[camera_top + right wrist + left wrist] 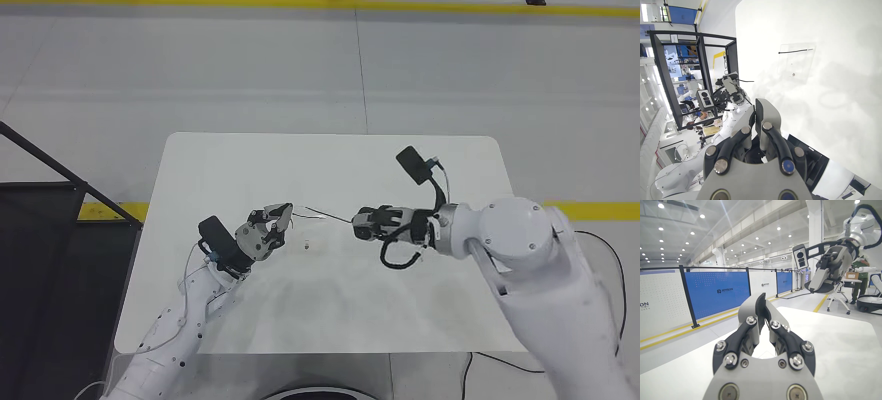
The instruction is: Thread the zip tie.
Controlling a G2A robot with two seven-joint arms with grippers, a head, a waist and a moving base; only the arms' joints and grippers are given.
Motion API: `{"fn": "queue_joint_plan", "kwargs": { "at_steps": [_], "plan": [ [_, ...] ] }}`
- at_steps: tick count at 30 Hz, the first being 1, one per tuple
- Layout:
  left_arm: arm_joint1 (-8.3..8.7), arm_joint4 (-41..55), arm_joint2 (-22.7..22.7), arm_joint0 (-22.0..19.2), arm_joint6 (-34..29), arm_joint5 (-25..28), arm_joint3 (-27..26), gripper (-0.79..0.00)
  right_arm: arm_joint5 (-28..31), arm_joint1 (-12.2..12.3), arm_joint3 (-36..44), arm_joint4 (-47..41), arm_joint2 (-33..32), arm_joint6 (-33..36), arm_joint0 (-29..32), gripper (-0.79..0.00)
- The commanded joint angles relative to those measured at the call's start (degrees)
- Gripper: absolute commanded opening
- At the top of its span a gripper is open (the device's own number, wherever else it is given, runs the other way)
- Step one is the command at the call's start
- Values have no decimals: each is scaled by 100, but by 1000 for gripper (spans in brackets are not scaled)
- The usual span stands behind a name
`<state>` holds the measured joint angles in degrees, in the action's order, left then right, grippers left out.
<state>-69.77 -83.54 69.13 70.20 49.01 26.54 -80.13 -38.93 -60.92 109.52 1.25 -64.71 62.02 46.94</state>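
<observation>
Left wrist view: the left gripper's point(763, 302) fingers are pressed together on a thin black strand point(745, 81), whose loose end pokes out beyond them. The right gripper point(755, 108) is likewise clamped, on the zip tie point(328, 215). In the top view the grippers sit at nine and three o'clock of the table's point(400, 300) middle. The tie runs from the right fingertips toward nine o'clock, its tip near the left gripper but apart from it. I judge this the lining-up step; the next move calls for steering the tip finely into a locking slot. The tie is black, thin and nearly straight; whether both strands are one tie I cannot tell.
</observation>
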Motion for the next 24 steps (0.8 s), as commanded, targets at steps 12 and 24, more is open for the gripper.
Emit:
{"fn": "queue_joint_plan", "kwargs": {
  "at_steps": [12, 24],
  "plan": [
    [0, 0, 0, 0, 0, 0, 0, -785, 73, 23, -159, -248, 240, 342, -272, -785],
    [0, 0, 0, 0, 0, 0, 0, -785, -50, -23, -498, -731, 515, 284, -628, -785]
  ]
}}
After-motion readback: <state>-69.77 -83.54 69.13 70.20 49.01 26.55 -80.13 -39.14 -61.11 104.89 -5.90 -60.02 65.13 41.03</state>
